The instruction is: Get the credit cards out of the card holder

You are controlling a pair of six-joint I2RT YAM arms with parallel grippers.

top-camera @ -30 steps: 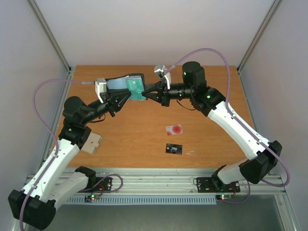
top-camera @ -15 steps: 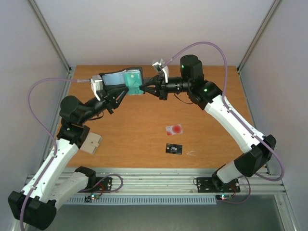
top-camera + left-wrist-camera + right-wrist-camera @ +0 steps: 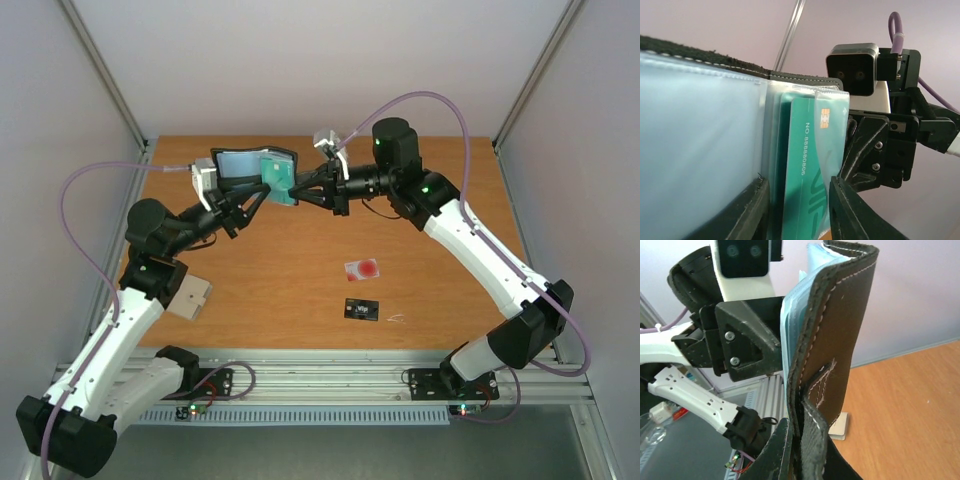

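Mid-extraction. The small black folding leather card holder [image 3: 238, 163], pale blue inside, is held above the orange wooden table [image 3: 280, 280] at 11 o'clock. The right gripper [image 3: 799, 440] is clamped on its outer flap. The left gripper [image 3: 796, 210] straddles the thin teal-green card [image 3: 805, 165] in its clear sleeve; we can't tell if it's pinching. The whitish card with a red spot [image 3: 362, 268] and the small flat black card [image 3: 361, 310] lie on the table at 4–5 o'clock. Next, we reckon: pinch the teal card alone and pull it straight along the sleeve.

The card holder [image 3: 840, 330] is matt black leather-like, pale-stitched, with glossy clear plastic sleeves; the teal-green card [image 3: 805, 165] is smooth plastic. The surface [image 3: 300, 270] is satin wood grain.
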